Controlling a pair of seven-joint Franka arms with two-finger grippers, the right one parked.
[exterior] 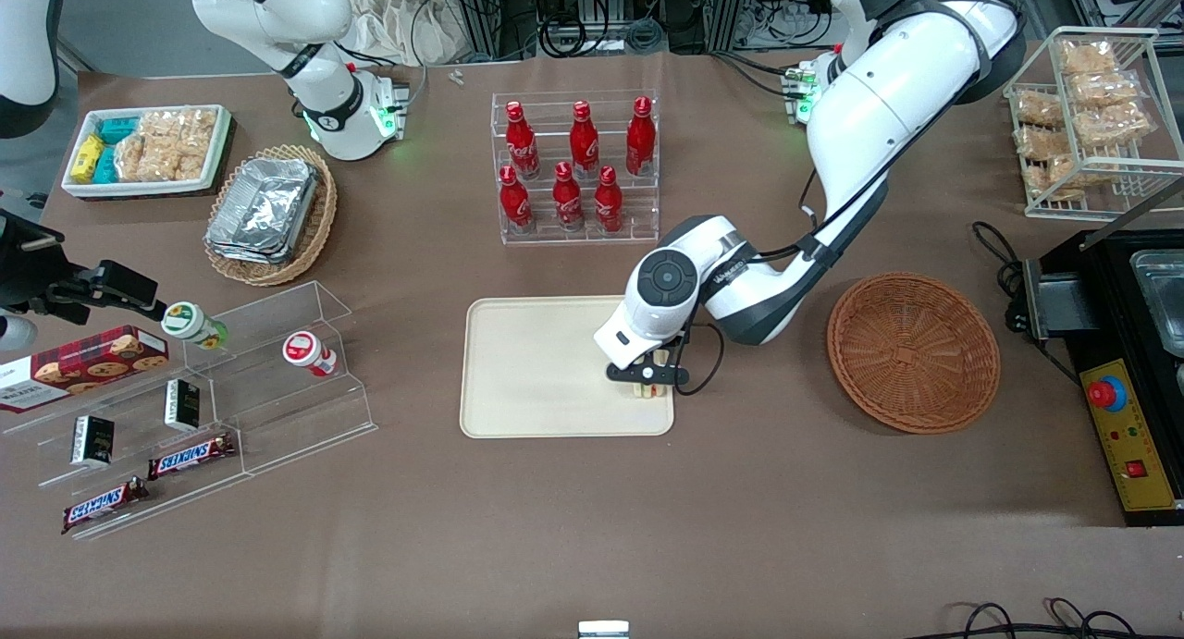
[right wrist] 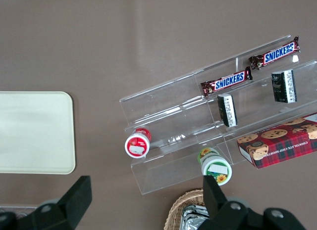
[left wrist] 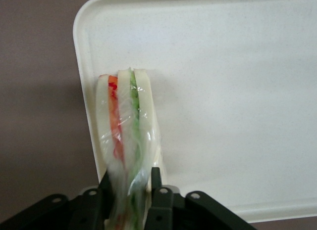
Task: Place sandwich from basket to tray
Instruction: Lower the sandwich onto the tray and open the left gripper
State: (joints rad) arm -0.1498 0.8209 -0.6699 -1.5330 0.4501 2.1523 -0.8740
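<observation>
The sandwich (exterior: 649,391), a wrapped wedge of white bread with green and orange-red layers, stands on edge at the corner of the cream tray (exterior: 527,371) nearest the basket. My left gripper (exterior: 649,384) is directly above it, shut on the sandwich. In the left wrist view the black fingers (left wrist: 156,183) press both sides of the sandwich (left wrist: 124,121), whose end lies close to the tray (left wrist: 223,91) rim. The reddish-brown wicker basket (exterior: 913,350) sits beside the tray toward the working arm's end, with nothing in it. The tray also shows in the right wrist view (right wrist: 34,131).
A clear rack of red cola bottles (exterior: 575,167) stands farther from the camera than the tray. A clear stepped shelf (exterior: 240,389) with snacks, a tan basket of foil containers (exterior: 268,214) and a white snack bin (exterior: 148,149) lie toward the parked arm's end. A black machine (exterior: 1128,362) sits beside the basket.
</observation>
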